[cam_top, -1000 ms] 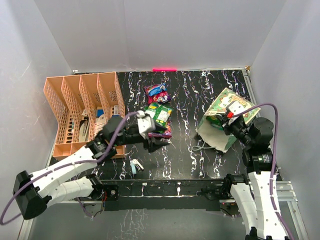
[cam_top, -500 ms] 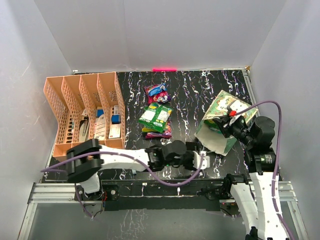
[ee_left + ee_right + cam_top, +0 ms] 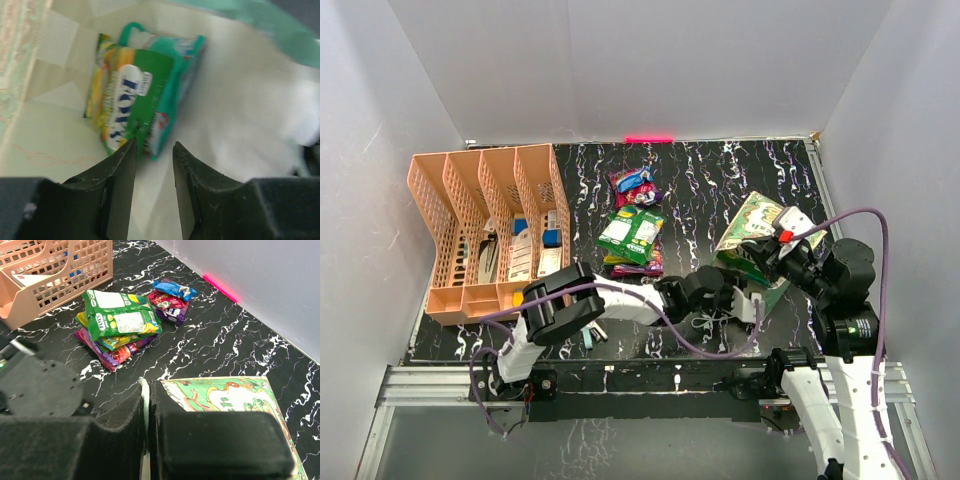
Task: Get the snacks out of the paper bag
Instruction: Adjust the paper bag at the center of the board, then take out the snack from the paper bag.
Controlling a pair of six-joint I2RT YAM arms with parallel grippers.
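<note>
Overhead view of a black marbled table (image 3: 720,170). At nine o'clock stands an orange slotted tray (image 3: 485,225), well apart from my work. Near the front edge, at about seven o'clock, lies a small pale object (image 3: 590,336), too small to identify. At the centre, a stack of packets (image 3: 632,236) with a green one on top is already out on the table. A red and blue pair (image 3: 634,183) lies just beyond it, toward twelve o'clock.

My left arm stretches across to the mouth of the paper bag (image 3: 748,226), which lies tipped at three o'clock. Inside it, my left gripper (image 3: 152,165) is empty, its fingers a narrow gap apart. A green packet (image 3: 125,107) stands on edge just ahead at eleven o'clock, with a teal packet (image 3: 182,55) pressed behind it toward one o'clock.

My right gripper (image 3: 148,400) is pinched closed on the bag's rim, holding the mouth up.

To do this well, I judge I should ease forward until the green packet's lower edge sits between my fingers, then close on that edge alone. The risks are catching both packets, pinching the bag's paper floor, or snagging the string handles (image 3: 705,322) at the mouth.
</note>
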